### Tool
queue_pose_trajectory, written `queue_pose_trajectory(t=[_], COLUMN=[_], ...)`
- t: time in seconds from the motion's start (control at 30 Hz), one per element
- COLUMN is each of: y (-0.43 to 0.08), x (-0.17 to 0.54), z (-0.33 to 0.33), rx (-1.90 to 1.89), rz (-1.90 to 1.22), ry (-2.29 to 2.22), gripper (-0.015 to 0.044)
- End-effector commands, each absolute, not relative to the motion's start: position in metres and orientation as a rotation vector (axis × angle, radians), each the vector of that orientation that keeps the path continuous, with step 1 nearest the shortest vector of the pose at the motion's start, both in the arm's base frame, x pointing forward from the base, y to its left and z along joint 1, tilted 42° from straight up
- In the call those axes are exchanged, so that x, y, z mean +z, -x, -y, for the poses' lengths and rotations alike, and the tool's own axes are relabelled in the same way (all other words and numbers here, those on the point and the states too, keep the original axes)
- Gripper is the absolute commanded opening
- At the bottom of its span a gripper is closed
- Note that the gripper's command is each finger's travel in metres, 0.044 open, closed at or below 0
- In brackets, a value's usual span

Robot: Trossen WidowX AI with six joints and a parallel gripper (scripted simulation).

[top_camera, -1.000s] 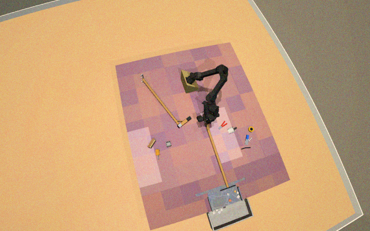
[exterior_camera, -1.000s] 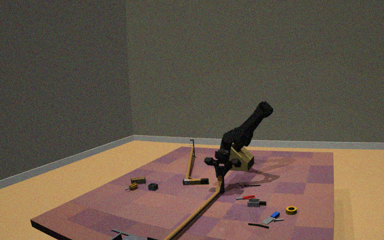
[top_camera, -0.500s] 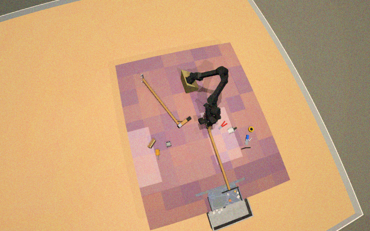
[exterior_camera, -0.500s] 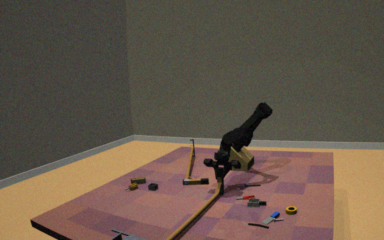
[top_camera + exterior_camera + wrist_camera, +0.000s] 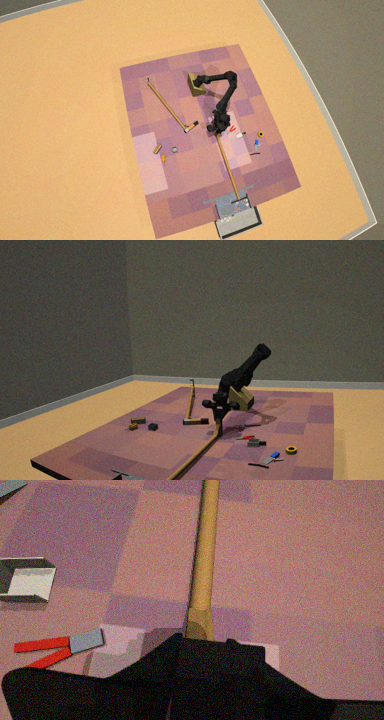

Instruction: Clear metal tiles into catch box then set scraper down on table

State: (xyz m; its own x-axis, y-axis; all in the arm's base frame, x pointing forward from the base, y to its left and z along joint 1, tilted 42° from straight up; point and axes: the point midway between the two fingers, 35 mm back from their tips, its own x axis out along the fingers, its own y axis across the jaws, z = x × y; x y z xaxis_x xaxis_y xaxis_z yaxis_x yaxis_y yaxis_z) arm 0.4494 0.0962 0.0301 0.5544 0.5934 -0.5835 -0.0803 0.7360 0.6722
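My gripper [image 5: 217, 134] [image 5: 218, 423] [image 5: 203, 642] is shut on the end of the long scraper's wooden handle [image 5: 227, 166] [image 5: 195, 457] [image 5: 205, 555]. The scraper's dark blade [image 5: 234, 202] is over the near right part of the steel bench plate [image 5: 226, 210]; whether it touches the plate cannot be told. Beyond the blade lie an orange tile [image 5: 238, 208] and several small pale ones, one of them a white tile [image 5: 247, 204] near the right wall. Several pale tiles [image 5: 225, 218] are at the near left edge of the grey catch box [image 5: 239, 224]. The blade is out of the exterior view.
Another long wooden-handled tool [image 5: 167, 106] [image 5: 190, 404] lies at the left. Red-handled pliers [image 5: 230, 131] [image 5: 249, 437] [image 5: 45, 644] and a small open box [image 5: 239, 135] [image 5: 253, 442] [image 5: 32, 582] lie right of the gripper. A yellow tape roll [image 5: 260, 134] [image 5: 291, 450] lies farther right.
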Motion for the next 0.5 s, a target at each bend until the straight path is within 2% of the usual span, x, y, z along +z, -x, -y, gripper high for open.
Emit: queue_pose_trajectory(t=[0.0,0.47], y=[-0.462,-0.483], x=[0.034,0.035], z=[-0.095,-0.097], rx=[0.428,0.428], rz=[-0.891,-0.890], ry=[-0.641,-0.641], gripper=[0.0000,0.0000])
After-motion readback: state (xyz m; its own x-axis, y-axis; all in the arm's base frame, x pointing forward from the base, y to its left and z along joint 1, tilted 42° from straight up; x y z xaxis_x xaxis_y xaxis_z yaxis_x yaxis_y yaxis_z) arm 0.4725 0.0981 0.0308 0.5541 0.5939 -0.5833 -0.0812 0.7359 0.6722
